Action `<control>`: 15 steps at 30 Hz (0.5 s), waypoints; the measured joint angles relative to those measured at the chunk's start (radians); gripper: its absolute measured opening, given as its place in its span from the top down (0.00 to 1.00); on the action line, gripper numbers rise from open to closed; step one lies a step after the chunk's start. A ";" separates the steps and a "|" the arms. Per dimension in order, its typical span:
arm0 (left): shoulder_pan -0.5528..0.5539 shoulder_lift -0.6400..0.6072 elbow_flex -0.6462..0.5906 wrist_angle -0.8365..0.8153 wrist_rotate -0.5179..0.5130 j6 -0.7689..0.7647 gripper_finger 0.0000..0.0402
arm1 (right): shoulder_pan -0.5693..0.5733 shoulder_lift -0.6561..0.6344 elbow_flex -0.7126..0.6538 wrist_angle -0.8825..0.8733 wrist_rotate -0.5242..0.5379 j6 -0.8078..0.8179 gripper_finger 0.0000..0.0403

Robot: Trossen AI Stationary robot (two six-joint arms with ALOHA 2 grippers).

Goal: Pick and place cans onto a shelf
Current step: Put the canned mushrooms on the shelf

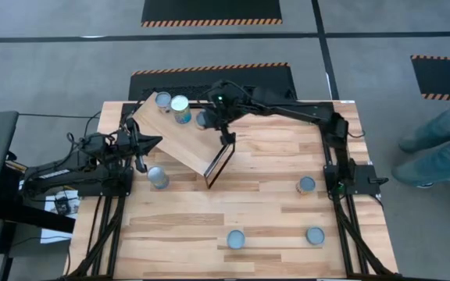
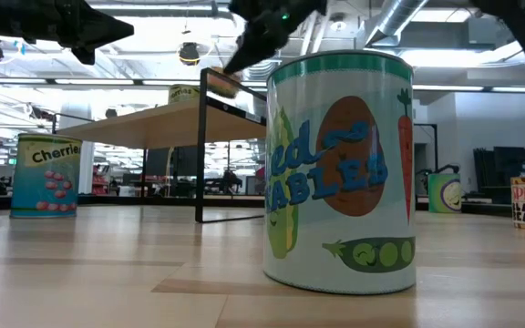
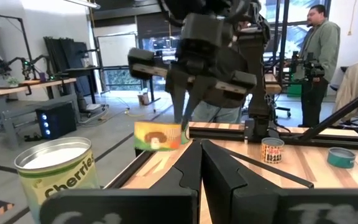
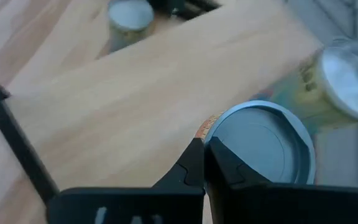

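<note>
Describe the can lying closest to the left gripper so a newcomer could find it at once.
Start at the slanted wooden shelf in the high view, then drop to the tabletop off its lower-left edge. The can stands there alone, beside the left gripper. Its teal label shows cherries, like one of the cans up on the shelf.

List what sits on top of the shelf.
Two cans stand on the shelf at its far end. A third at its edge is partly covered by the right gripper.
</note>
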 joint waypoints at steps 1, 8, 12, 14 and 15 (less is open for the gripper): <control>0.000 0.000 0.000 0.000 -0.001 0.000 1.00 | 0.001 0.010 0.001 0.041 -0.004 -0.001 0.96; 0.001 0.000 0.000 -0.001 -0.004 0.004 1.00 | -0.006 0.049 0.002 0.069 -0.005 0.009 0.96; 0.001 0.000 0.000 -0.002 -0.005 0.008 1.00 | -0.011 0.069 0.001 0.072 -0.005 0.017 0.97; 0.001 0.000 0.000 -0.002 -0.005 0.008 1.00 | -0.011 0.069 0.001 0.058 -0.004 0.019 0.97; 0.001 0.000 0.000 -0.002 -0.006 0.009 1.00 | -0.011 0.077 0.002 0.070 -0.004 0.019 0.97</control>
